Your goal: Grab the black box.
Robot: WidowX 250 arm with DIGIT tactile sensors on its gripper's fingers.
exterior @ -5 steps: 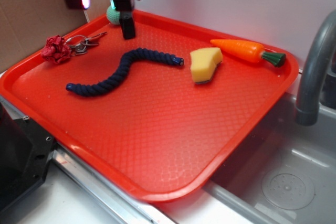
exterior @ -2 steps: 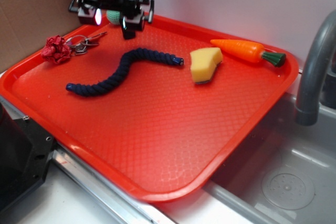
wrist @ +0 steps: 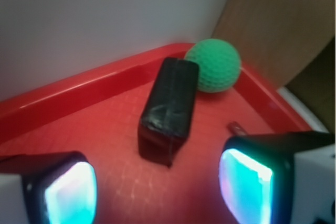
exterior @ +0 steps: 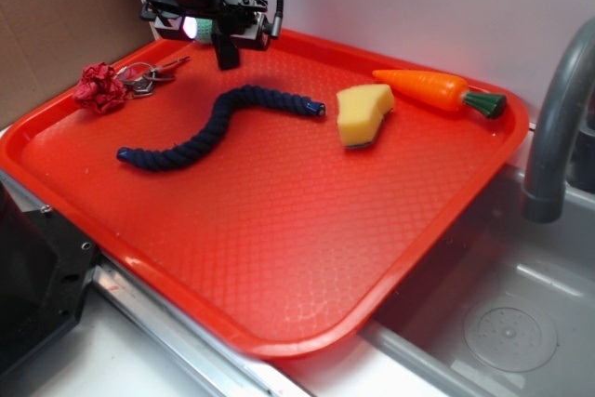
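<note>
Red bow point(exterior: 99, 86): far left of the tray, keys point(exterior: 144, 77) touching it on the right.
Gripper point(exterior: 213, 27): back left corner of the tray, low over the block; spread wide, holding nothing (both lit fingertips point(wrist: 70, 191) well apart in the wrist view, block between and beyond them).
Black box point(wrist: 169, 109): lying flat on the tray floor near the back rim, lower part visible under the gripper in the exterior view point(exterior: 226, 51).
Green ball point(wrist: 213, 67): just behind and right of the block in the wrist view; touching or only close, not clear. Mostly hidden by the gripper from outside.
Blue rope point(exterior: 212, 127): S-curve mid-tray, well apart from the block (not the target).
Sponge point(exterior: 363, 114): yellow, right of the rope end.
Carrot point(exterior: 437, 90): back right, near the rim.
Red tray point(exterior: 279, 258): carries everything; sits over the sink edge, faucet point(exterior: 556, 127) at far right.
Step in hand: approach, lining up over the block; grasp not yet made.
Next move (judgement): ease forward and down until the fingertips bracket the block's narrow sides, then close. Block slightly skewed to the fingers, so a small wrist turn likely helps.
Risk: ball close by, may get nudged or caught; low block may get pushed or turned if one finger lands first.
</note>
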